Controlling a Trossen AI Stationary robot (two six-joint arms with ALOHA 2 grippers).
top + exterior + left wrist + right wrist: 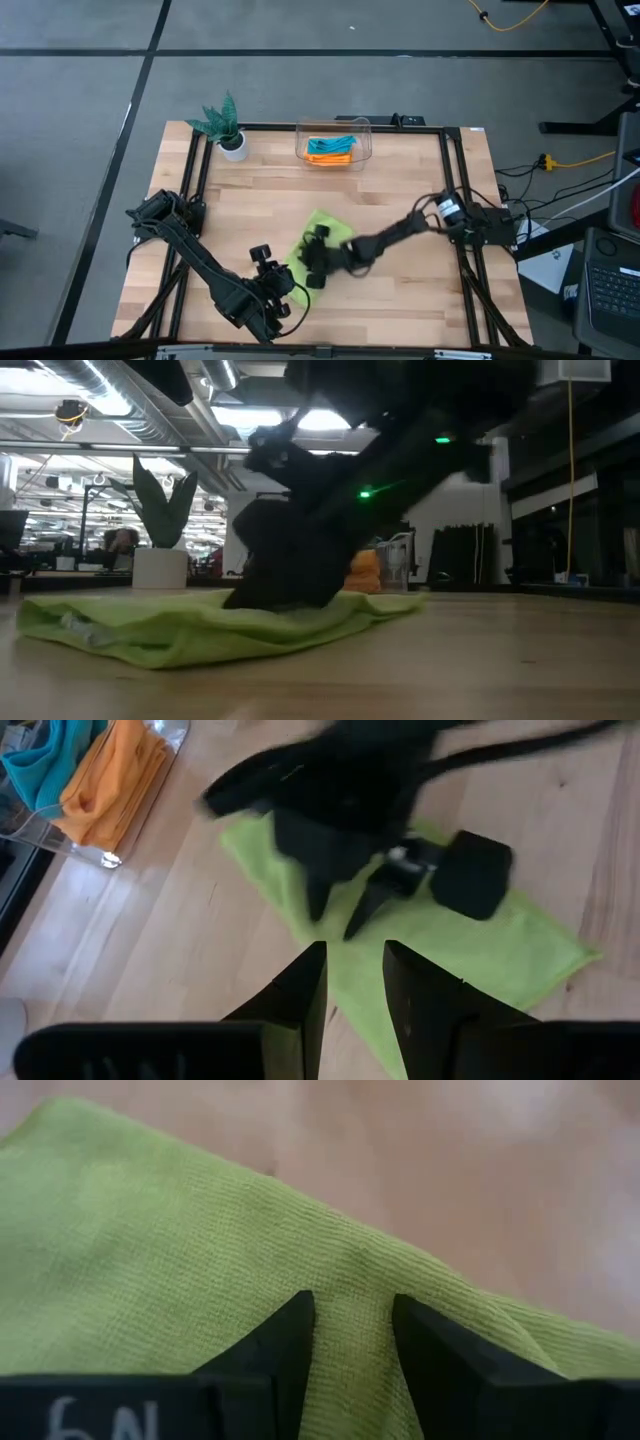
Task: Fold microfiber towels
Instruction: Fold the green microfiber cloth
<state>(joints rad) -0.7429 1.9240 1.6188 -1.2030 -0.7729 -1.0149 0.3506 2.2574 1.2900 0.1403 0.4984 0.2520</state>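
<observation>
- The lime towel lies spread on the table, a little near of its middle, with soft wrinkles along the near edge in the low view.
- The right gripper is down on that towel; in the right wrist view its fingers stand a little apart with green cloth showing in the gap, not pinched.
- The left gripper sits just near and left of the towel, fingers slightly apart, pointed at the cloth's edge and holding nothing.
- At the far edge a clear bin holds the orange towels and a teal towel.
- A plant stands at the far left corner.
</observation>
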